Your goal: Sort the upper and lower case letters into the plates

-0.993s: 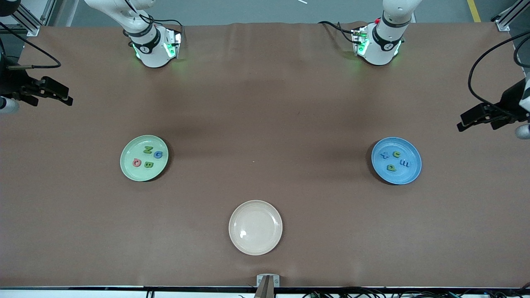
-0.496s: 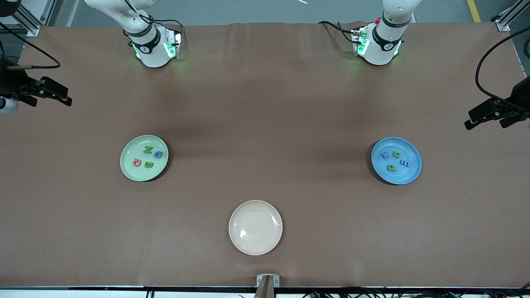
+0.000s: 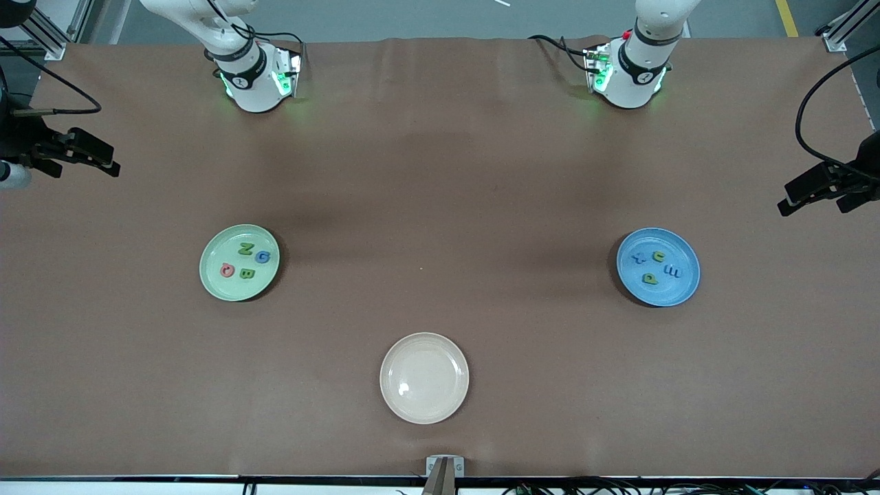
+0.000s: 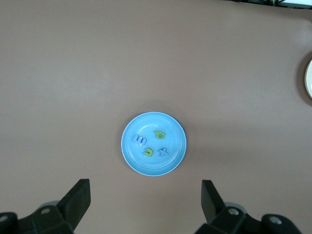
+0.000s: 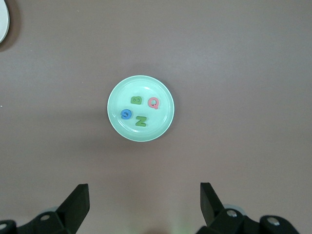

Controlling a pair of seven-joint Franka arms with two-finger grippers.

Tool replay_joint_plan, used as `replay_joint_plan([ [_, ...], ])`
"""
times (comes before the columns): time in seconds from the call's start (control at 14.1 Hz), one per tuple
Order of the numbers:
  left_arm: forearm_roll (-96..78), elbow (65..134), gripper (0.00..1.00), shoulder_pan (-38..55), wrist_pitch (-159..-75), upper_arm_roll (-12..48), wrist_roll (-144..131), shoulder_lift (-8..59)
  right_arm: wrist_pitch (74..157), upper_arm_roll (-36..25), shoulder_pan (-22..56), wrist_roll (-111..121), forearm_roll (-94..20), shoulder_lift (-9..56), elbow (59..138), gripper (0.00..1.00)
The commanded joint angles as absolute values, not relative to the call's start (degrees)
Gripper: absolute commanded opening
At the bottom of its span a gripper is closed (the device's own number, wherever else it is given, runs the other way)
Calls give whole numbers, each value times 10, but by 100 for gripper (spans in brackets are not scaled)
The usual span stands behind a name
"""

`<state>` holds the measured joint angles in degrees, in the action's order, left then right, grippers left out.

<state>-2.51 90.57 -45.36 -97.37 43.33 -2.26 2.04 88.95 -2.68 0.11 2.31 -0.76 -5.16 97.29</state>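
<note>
The pale green plate (image 3: 221, 286) lies toward the right arm's end of the table and holds several letters: a green N (image 3: 245, 248), a blue G (image 3: 262, 256), a pink Q (image 3: 226, 270) and a green B (image 3: 247, 273). The blue plate (image 3: 660, 293) lies toward the left arm's end and holds a blue x (image 3: 639, 258), a green c (image 3: 658, 256), a blue m (image 3: 674, 271) and a green p (image 3: 649, 278). My right gripper (image 5: 144, 192) hangs open and empty high above the table near the green plate (image 5: 141, 135). My left gripper (image 4: 145, 187) hangs open and empty high near the blue plate (image 4: 153, 166).
An empty cream-beige plate (image 3: 424, 377) lies mid-table, nearer to the front camera than both other plates. The brown mat covers the whole table. In the front view the right gripper (image 3: 69, 155) and the left gripper (image 3: 825, 185) sit at the table's two ends.
My left gripper has risen slightly, staying near the blue plate. The right arm has hardly moved. The letters and plates stayed put.
</note>
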Motion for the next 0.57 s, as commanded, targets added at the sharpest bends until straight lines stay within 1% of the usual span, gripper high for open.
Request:
replay_joint_plan([
  [0.0, -18, 892, 100, -455, -963, 433, -19, 30, 896, -29, 7, 27, -5, -69, 988, 100],
  [0.14, -18, 890, 100, -449, -963, 427, -19, 35, 895, -28, 7, 26, -6, -69, 988, 100],
  [0.28, -18, 890, 100, -426, -962, 407, -20, 35, 888, -27, 7, 26, -6, -69, 985, 100],
  [0.35, -18, 890, 100, -392, -962, 371, -19, 33, 882, -27, 7, 26, -6, -71, 985, 100],
  [0.43, -18, 890, 100, -331, -962, 315, -19, 32, 881, -27, 7, 26, -6, -76, 985, 100],
  [0.5, -18, 890, 100, -265, -962, 244, -21, 30, 879, -27, 7, 26, -6, -76, 985, 100],
])
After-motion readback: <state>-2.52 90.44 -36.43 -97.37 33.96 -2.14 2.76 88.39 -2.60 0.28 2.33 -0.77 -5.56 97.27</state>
